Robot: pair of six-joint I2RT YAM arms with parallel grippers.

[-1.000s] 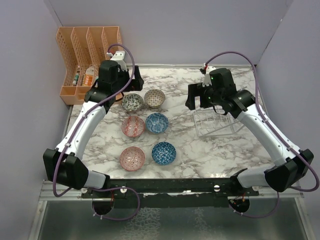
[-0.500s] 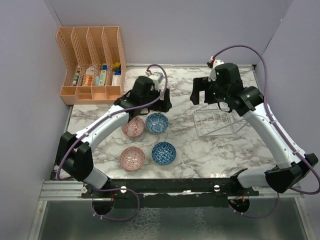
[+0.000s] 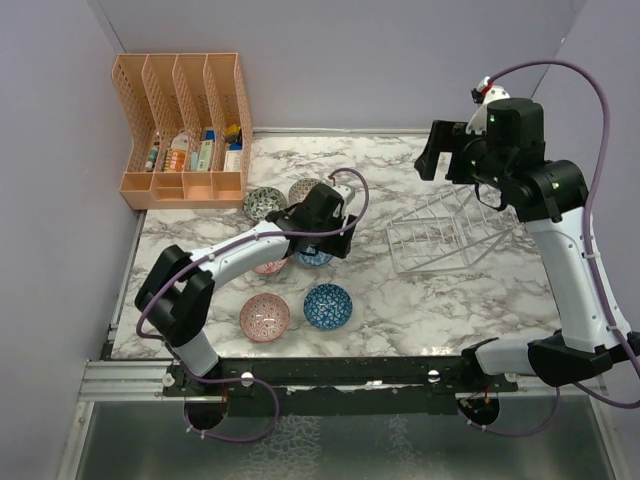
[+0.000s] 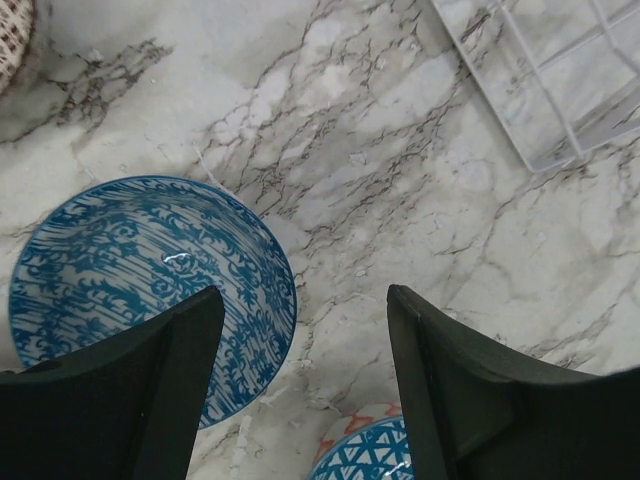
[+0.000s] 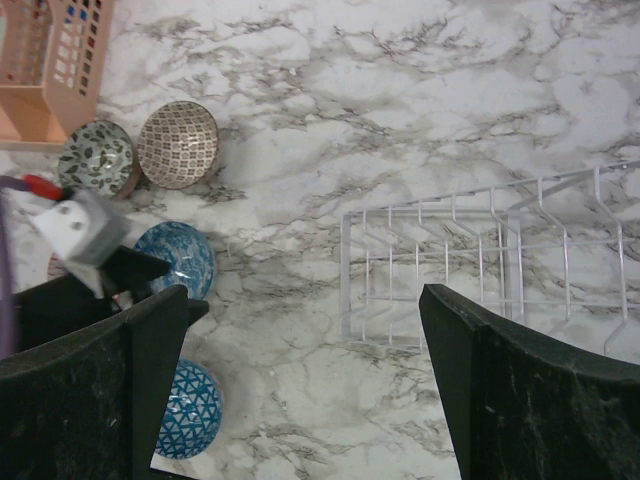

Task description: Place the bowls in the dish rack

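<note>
The left gripper (image 3: 336, 240) (image 4: 305, 300) hangs open low over the middle of the table. Its jaws straddle the right rim of a blue floral bowl (image 4: 140, 265) (image 3: 312, 257) (image 5: 178, 258), one finger above the bowl's inside and the other above bare marble. A blue triangle-patterned bowl (image 3: 328, 305) (image 4: 365, 455) (image 5: 190, 408) sits just nearer. A pink bowl (image 3: 265, 316), a red bowl (image 3: 266, 266) half hidden by the arm, a grey-green bowl (image 3: 263, 203) (image 5: 97, 158) and a beige-brown bowl (image 3: 303, 188) (image 5: 178, 143) stand around. The clear dish rack (image 3: 440, 232) (image 5: 480, 265) (image 4: 540, 95) holds nothing. The right gripper (image 3: 455, 168) (image 5: 302, 300) is open, high above the rack's left end.
A peach slotted organizer (image 3: 185, 125) (image 5: 45, 60) with small items stands at the back left corner. Grey walls close in the left, back and right sides. The left forearm (image 3: 240, 245) lies across the bowl cluster.
The left arm swung from the back left to the blue floral bowl and its jaws narrowed. The right arm rose and drew back to the right, uncovering the rack.
</note>
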